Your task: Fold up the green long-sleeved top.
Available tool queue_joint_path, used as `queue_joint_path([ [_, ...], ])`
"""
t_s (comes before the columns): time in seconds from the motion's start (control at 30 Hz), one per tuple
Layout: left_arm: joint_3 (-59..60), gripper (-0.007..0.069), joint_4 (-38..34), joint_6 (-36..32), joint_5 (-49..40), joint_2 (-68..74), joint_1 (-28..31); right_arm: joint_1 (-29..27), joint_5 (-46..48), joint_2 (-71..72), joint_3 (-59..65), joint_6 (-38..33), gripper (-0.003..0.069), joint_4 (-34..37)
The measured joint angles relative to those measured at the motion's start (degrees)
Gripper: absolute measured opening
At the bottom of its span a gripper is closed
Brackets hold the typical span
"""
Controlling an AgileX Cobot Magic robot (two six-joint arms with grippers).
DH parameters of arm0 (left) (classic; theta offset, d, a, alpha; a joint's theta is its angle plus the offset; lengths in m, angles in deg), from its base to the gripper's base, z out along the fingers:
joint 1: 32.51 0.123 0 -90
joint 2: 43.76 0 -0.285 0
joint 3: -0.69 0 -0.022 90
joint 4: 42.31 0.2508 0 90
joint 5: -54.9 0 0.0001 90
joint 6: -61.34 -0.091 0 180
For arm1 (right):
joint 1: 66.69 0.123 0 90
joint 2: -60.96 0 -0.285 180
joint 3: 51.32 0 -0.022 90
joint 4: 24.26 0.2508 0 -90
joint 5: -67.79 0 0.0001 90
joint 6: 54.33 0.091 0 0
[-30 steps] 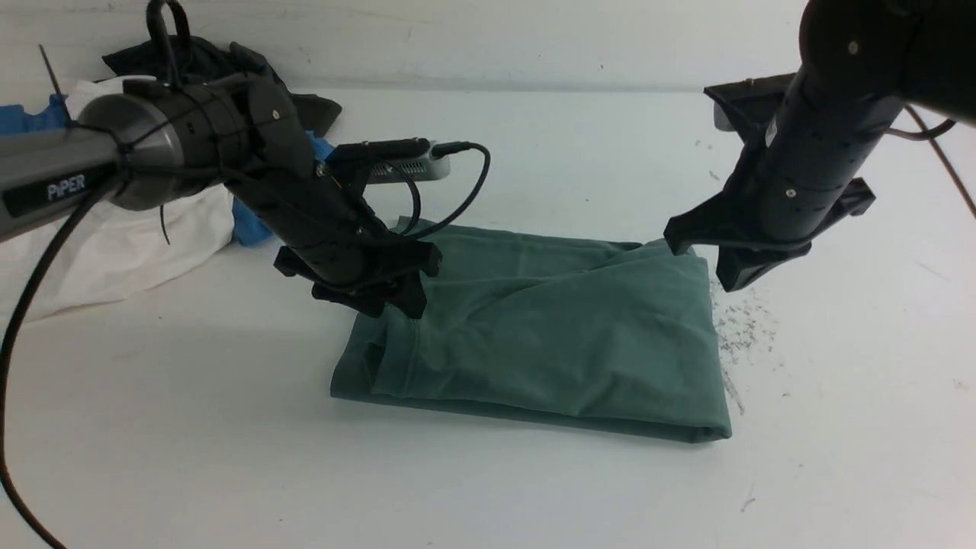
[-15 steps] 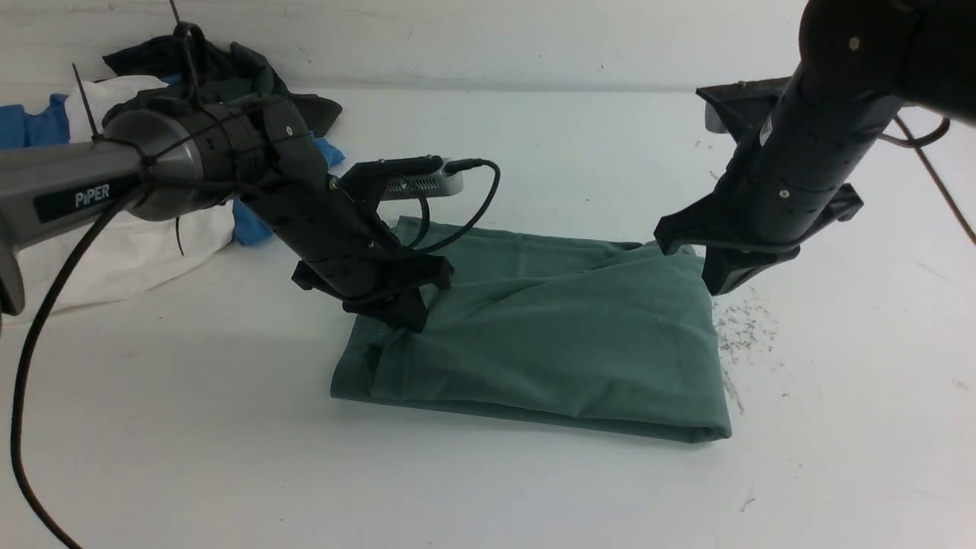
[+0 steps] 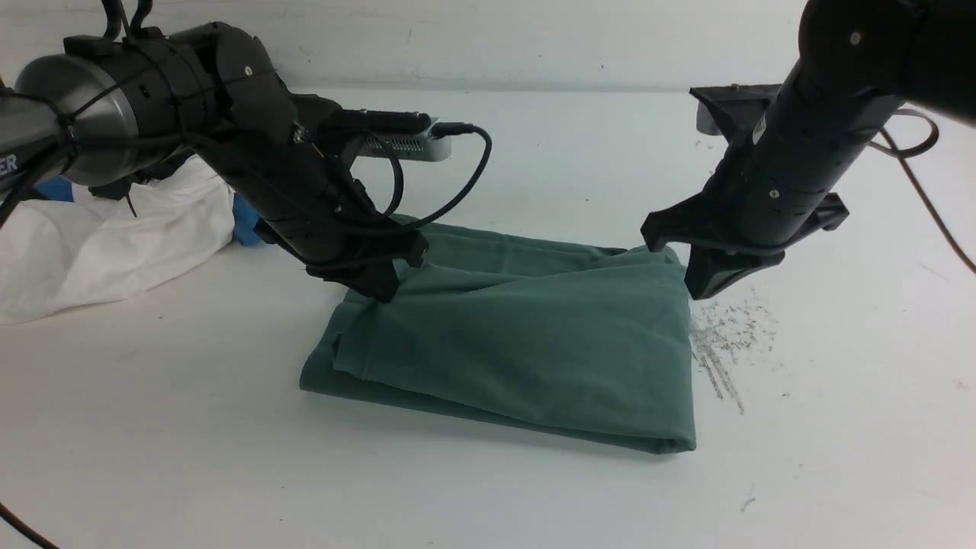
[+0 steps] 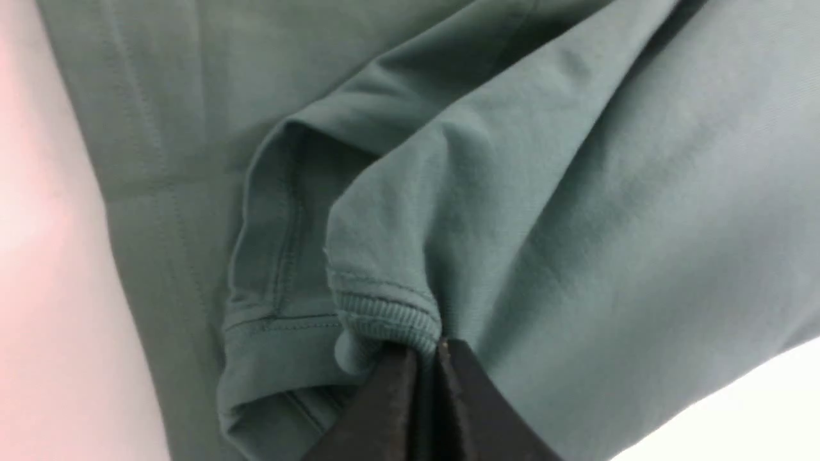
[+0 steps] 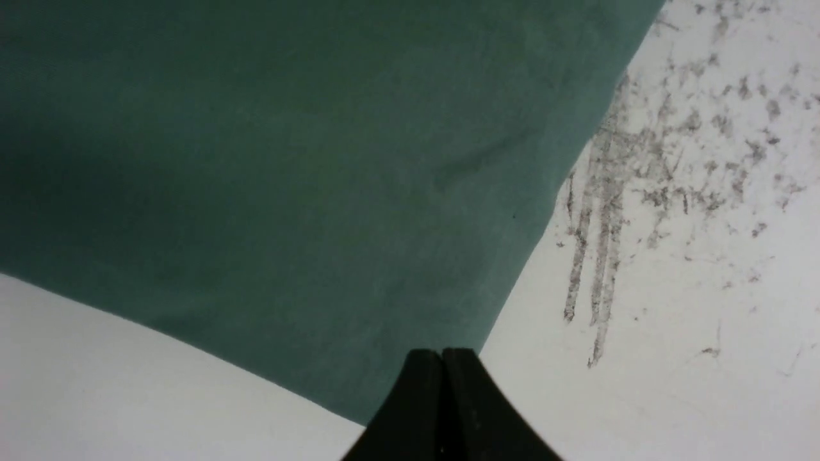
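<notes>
top [image 4: 576, 192] in closed left hand [image 4: 439, 349]

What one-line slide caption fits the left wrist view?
Close-up: left hand pinches the ribbed edge of the green long-sleeved top.

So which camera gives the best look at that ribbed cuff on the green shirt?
The left wrist view: the ribbed cuff of the green shirt sits close up, pinched at the left claw tips. In the front view that claw blocks it; the right wrist view shows only plain green cloth.
</notes>
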Motion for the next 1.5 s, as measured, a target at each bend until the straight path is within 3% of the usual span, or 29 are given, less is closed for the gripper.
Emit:
queue_joint_path([
  [0.13, 0.0, 0.0021, 2.0, 0.0, 0.4, 0.0, 0.0, 0.7, -0.1, -0.1, 0.4, -0.1, -0.0015, 0.0],
  [0.3, 0.0, 0.013, 5.5, 1.2, 2.0, 0.0, 0.0, 3.3, -0.1, -0.2, 1.0, -1.6, -0.0015, 0.1],
  [0.43, 0.0, 0.0255, 15.5, 8.9, 3.7, 0.0, 0.0, 4.9, -0.1, -0.2, 1.1, -2.1, -0.0015, 0.2],
  [0.53, 0.0, 0.0281, 21.3, 16.2, 3.1, 0.0, 0.0, 5.4, -0.1, -0.2, 1.1, -2.1, -0.0015, 0.3],
  [0.63, 0.0, 0.0252, 23.0, 20.3, 0.5, -0.3, 0.0, 5.6, -0.1, -0.2, 1.1, -1.1, -0.0015, 0.6],
  [0.67, 0.0, 0.0181, 21.4, 20.4, -1.9, -0.8, -0.2, 5.6, -0.1, -0.4, 1.1, 0.4, -0.0015, 1.0],
  [0.83, 0.0, 0.0017, 14.9, 14.7, -4.8, -1.5, -2.2, 5.6, -0.1, -1.8, 1.1, 1.6, -0.0015, 1.4],
  [1.07, 0.0, -0.0004, 9.9, 10.2, -3.5, 0.1, -5.1, 7.1, -0.2, -5.9, 1.1, 2.9, -0.0015, 0.3],
  [1.5, -0.1, -0.0004, 14.5, 13.4, -1.3, 9.5, -4.1, 7.9, -1.0, -15.0, 1.1, 7.2, -0.0015, -5.4],
])
